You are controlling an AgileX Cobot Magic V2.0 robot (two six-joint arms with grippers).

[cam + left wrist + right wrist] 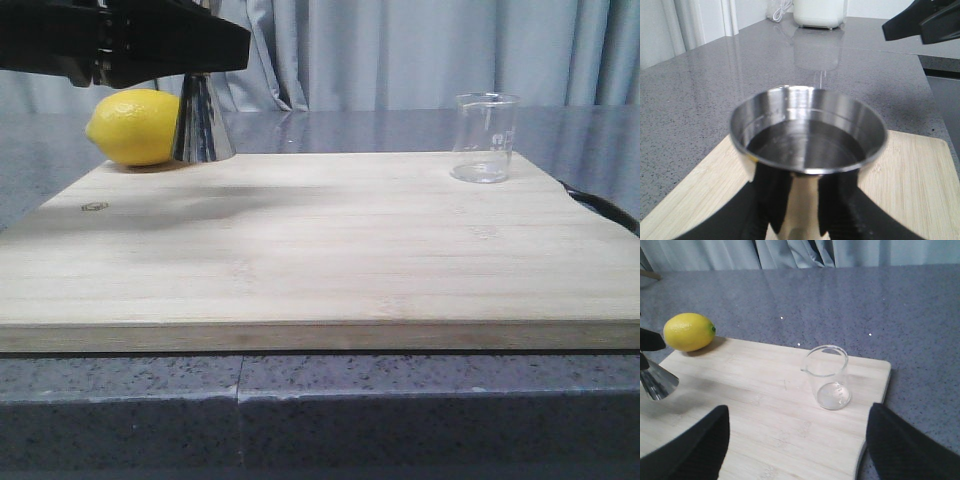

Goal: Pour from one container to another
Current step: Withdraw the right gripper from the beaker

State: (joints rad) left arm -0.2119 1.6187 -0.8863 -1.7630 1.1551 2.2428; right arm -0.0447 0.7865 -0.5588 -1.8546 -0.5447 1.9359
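Basically, counter [400, 125] carries the cutting board [320, 250]. Left end effector [800, 220] clamps the jigger [807, 135] at its waist, steadying the target. Right end effector [795, 440] gapes, empty, lined up on the beaker [827, 377] at the board's far right corner.

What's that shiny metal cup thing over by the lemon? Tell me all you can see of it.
It is a polished steel jigger, flaring out to a wide base that is held upright above the far left part of the wooden board, right beside the lemon. The left gripper's black fingers clasp it on both sides. From above, its round top cup appears to hold clear liquid.
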